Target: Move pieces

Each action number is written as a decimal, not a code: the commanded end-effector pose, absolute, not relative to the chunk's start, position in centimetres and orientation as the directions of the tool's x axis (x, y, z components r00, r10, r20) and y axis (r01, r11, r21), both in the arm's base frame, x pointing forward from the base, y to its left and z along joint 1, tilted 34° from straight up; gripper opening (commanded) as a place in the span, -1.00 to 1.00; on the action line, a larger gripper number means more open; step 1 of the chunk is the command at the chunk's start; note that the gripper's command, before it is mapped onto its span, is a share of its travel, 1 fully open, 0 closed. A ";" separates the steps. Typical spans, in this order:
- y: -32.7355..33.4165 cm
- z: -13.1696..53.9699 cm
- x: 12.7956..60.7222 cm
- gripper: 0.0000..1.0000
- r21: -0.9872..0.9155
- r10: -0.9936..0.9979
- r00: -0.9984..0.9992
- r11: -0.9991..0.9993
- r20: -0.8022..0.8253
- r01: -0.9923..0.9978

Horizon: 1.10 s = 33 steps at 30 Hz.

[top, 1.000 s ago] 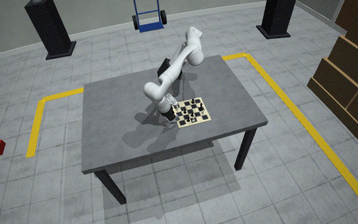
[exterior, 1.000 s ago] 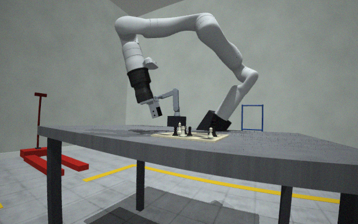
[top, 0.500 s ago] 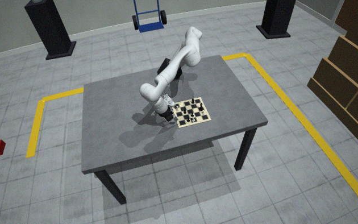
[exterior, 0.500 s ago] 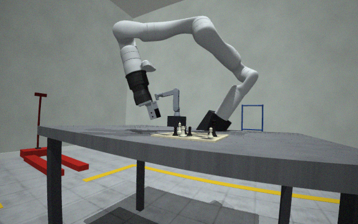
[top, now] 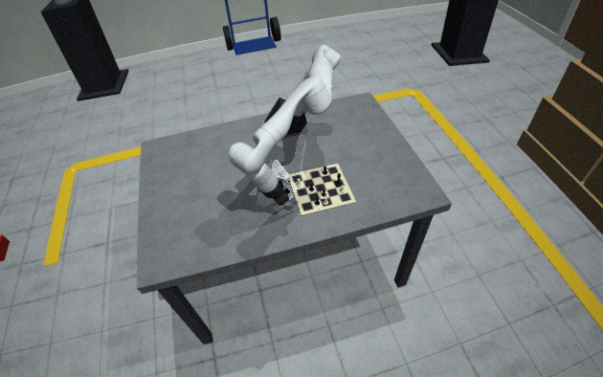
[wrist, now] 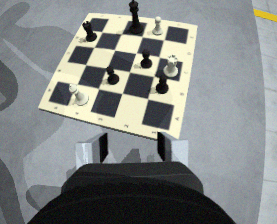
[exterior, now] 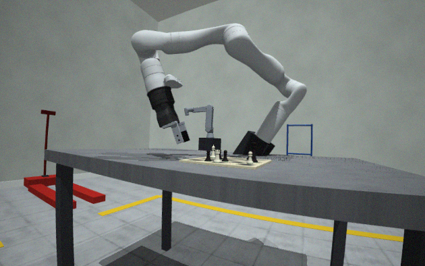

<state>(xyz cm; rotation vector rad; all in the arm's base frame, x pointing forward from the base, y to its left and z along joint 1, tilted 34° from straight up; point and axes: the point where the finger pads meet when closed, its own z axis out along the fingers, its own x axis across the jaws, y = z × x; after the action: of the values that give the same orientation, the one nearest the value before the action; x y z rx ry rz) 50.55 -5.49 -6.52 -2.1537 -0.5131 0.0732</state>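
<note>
A small chessboard (wrist: 122,70) lies on the grey table and also shows in the top view (top: 322,188). Several black and white pieces stand upright on it, among them a tall black piece (wrist: 133,14) at the far edge, a white piece (wrist: 77,96) near the near left corner, a white piece (wrist: 171,66) and a black pawn (wrist: 162,83) on the right side. The edge letters are too small to read. My gripper (wrist: 132,142) is open and empty. It hangs tilted above the table, just off the board's left edge, as the exterior view (exterior: 181,134) shows.
The arm's black base (exterior: 253,143) sits on the table behind the board. The table edge (top: 301,254) lies in front of the board. Cardboard boxes (top: 589,115) stand far to the right on the floor.
</note>
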 end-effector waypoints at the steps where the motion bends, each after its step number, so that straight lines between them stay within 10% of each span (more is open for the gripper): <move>1: -5.7 -6.6 50.5 1.00 -0.790 0.384 0.914 -0.516 0.133 0.331; 33: -6.4 -8.4 50.1 1.00 -0.835 0.312 0.943 -0.484 0.117 0.264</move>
<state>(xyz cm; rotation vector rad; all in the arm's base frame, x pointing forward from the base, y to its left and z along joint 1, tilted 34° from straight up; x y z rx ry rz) 50.16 -6.20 -8.23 -2.1009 -0.4133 0.0627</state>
